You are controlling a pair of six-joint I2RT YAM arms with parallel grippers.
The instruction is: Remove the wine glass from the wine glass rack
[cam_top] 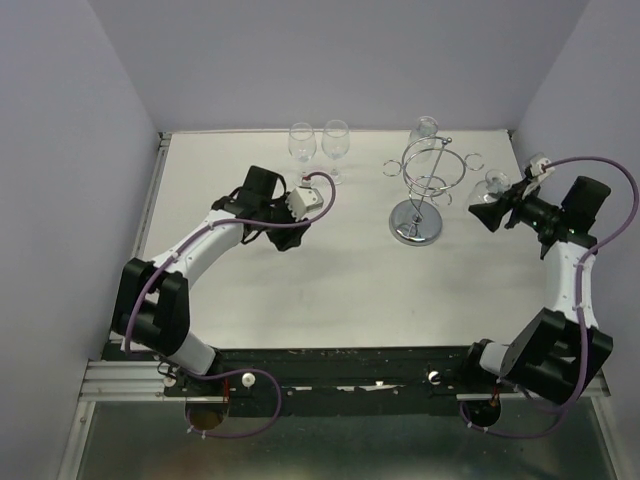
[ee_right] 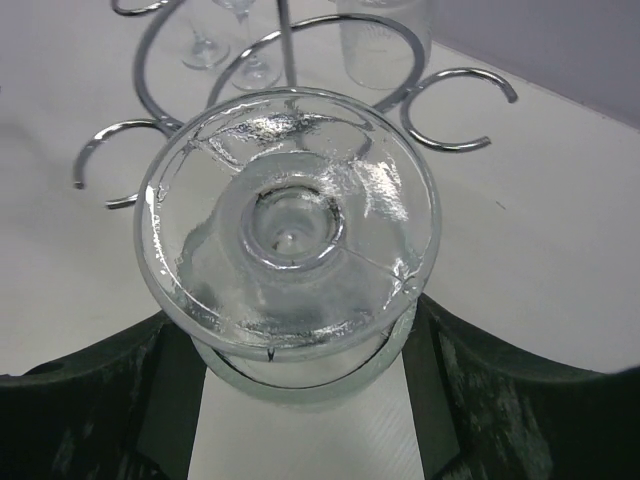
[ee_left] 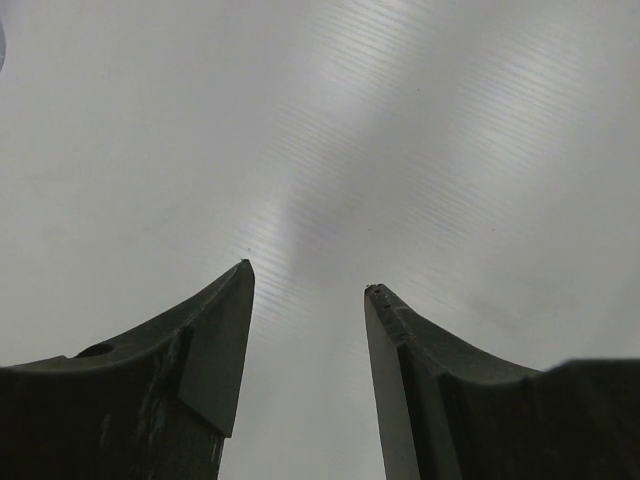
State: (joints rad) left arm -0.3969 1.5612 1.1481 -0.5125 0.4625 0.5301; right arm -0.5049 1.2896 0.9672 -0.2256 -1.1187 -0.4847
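Nearest, left gripper (ee_left: 308,290): 2 dark wedge-shaped fingers parted to a middling gap, hanging over matte white table (cam_top: 300,300) with faint ribbed lines. Farther right, right gripper (ee_right: 295,318): jaws wide, closed on the bowl of the wine glass (ee_right: 290,225), black fingers (ee_right: 80,420) on either side of it. Clear glass, seen foot-first: round foot with bright glints, stem end at its centre. Held just right of the wine glass rack (cam_top: 418,228), in front of its ring; contact with the loops impossible to judge. Shiny chrome wire, round disc base, thin post, ring top with small open loops. 1 more clear glass (cam_top: 425,130) at the rack's far side. Beyond, 2 upright stemmed glasses (cam_top: 335,140) side by side near the far wall.
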